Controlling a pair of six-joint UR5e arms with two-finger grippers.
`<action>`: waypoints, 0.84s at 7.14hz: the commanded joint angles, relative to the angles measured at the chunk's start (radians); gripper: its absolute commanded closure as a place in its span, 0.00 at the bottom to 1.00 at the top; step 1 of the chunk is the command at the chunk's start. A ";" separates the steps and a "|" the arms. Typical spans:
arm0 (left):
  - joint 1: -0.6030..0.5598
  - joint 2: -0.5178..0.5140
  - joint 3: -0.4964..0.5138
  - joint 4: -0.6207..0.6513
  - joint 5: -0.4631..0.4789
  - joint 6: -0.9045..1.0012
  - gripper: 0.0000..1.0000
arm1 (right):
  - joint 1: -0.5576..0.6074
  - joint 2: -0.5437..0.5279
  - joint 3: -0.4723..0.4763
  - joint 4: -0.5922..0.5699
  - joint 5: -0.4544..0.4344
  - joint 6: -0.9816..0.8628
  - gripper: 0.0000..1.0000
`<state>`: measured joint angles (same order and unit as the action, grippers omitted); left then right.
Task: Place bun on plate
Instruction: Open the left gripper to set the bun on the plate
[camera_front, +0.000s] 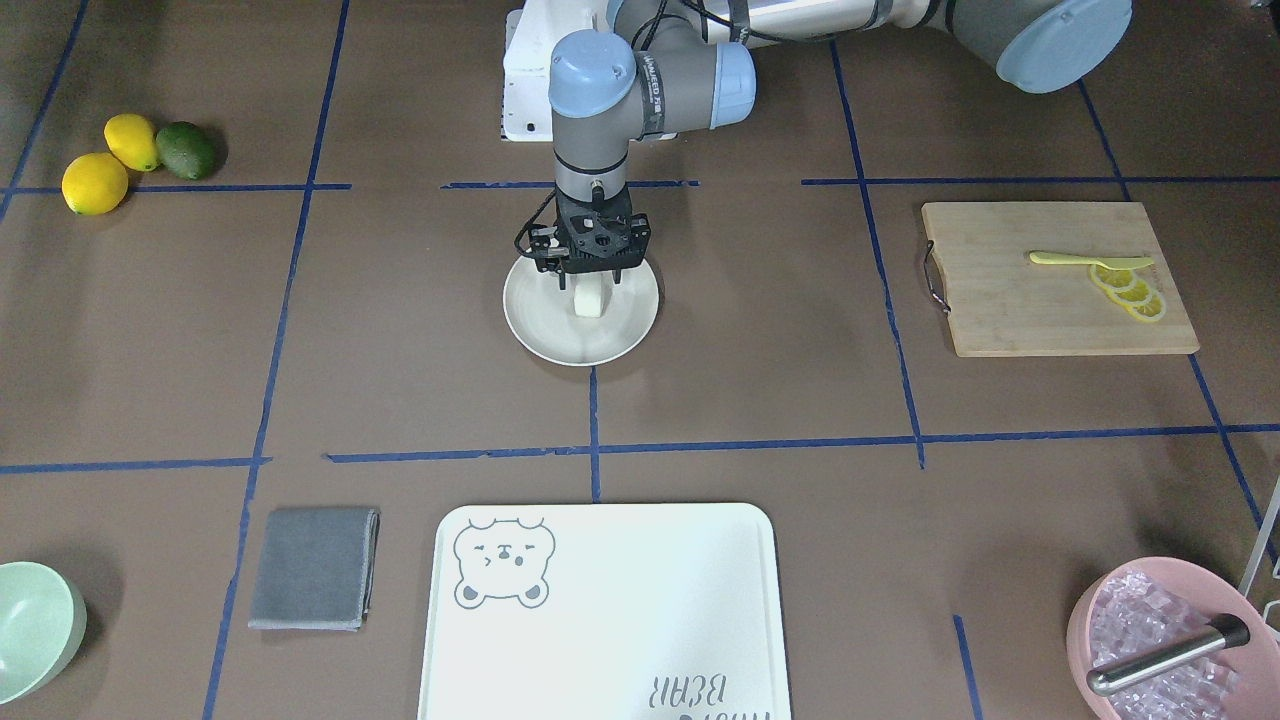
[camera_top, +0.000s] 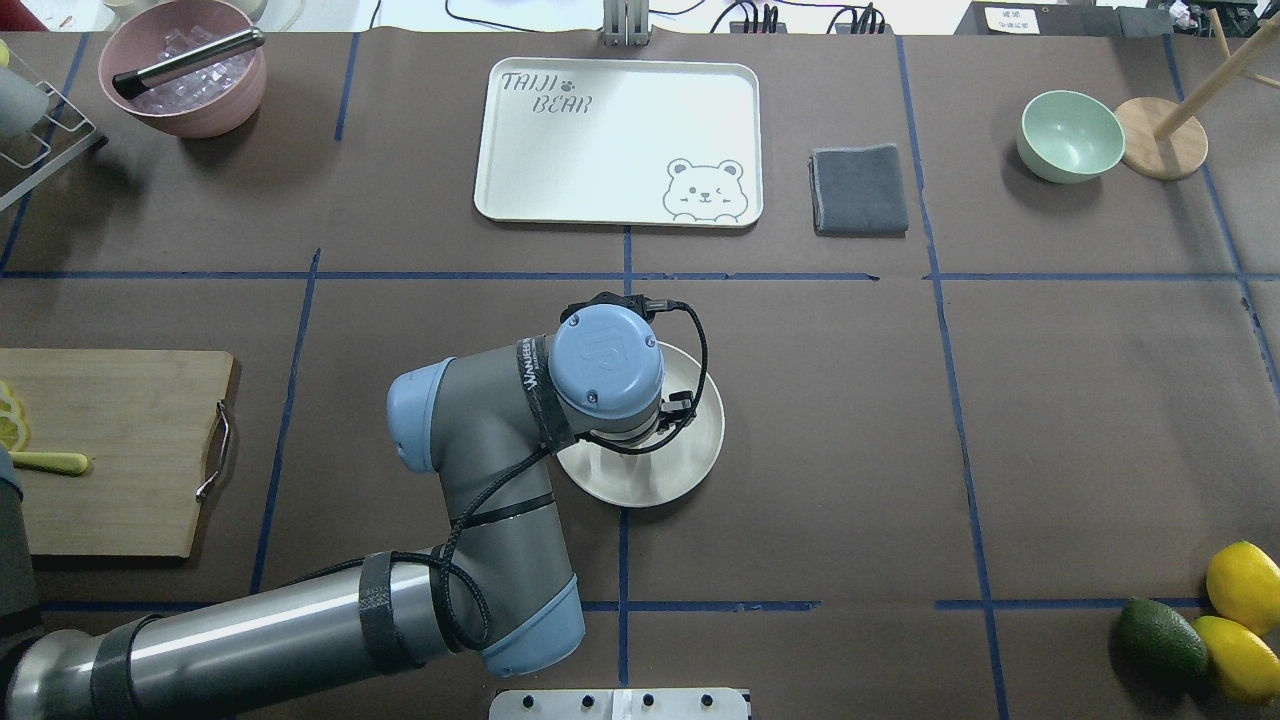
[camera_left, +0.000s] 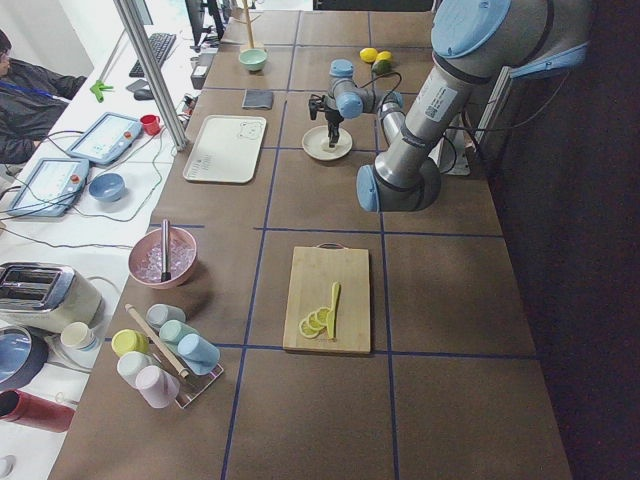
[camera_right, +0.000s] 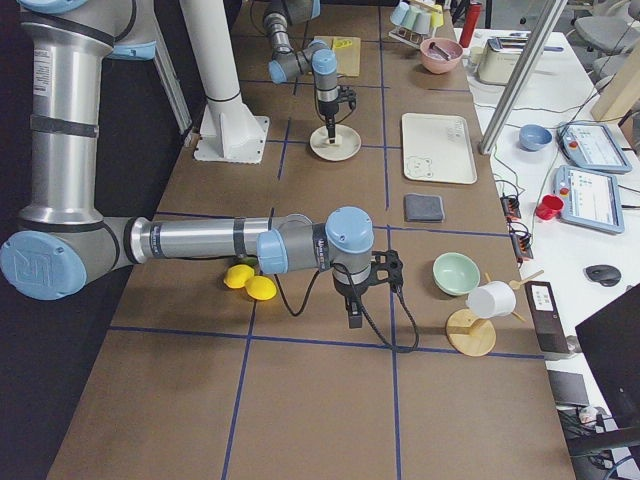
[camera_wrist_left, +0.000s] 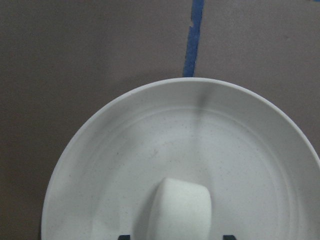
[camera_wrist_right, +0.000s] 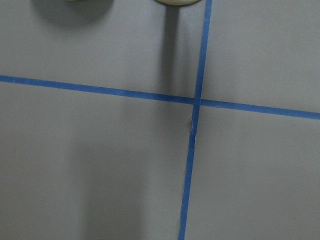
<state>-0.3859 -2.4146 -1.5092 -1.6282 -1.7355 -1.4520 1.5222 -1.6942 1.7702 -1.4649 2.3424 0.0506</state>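
The small white bun (camera_front: 589, 301) sits on the round cream plate (camera_front: 540, 330) at the table's middle. My left gripper (camera_front: 590, 283) points straight down over it, open, with a finger on either side of the bun and a small gap to each. In the left wrist view the bun (camera_wrist_left: 177, 210) rests on the plate (camera_wrist_left: 100, 165), and the dark fingertips (camera_wrist_left: 123, 236) at the bottom edge stand clear of it. From overhead the wrist hides the bun above the plate (camera_top: 690, 470). My right gripper (camera_right: 352, 312) hangs over bare table near the lemons; I cannot tell whether it is open or closed.
A bear-print board (camera_front: 600, 600), a grey cloth (camera_front: 313, 568) and a mint bowl (camera_front: 30, 625) lie along the far side. A pink bowl of ice (camera_front: 1160, 640), a chopping board with lemon slices (camera_front: 1050, 290), and two lemons with an avocado (camera_front: 95, 183) occupy the corners.
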 joint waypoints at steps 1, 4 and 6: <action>-0.028 0.002 -0.035 0.019 -0.006 0.001 0.00 | 0.003 0.001 0.000 0.000 0.000 0.000 0.00; -0.176 0.087 -0.233 0.241 -0.115 0.190 0.00 | 0.007 0.022 -0.055 0.021 0.014 -0.103 0.00; -0.336 0.266 -0.345 0.246 -0.254 0.400 0.00 | 0.032 0.044 -0.098 0.017 0.027 -0.156 0.00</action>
<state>-0.6279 -2.2479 -1.7888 -1.3961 -1.9163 -1.1885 1.5427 -1.6602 1.6966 -1.4468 2.3594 -0.0778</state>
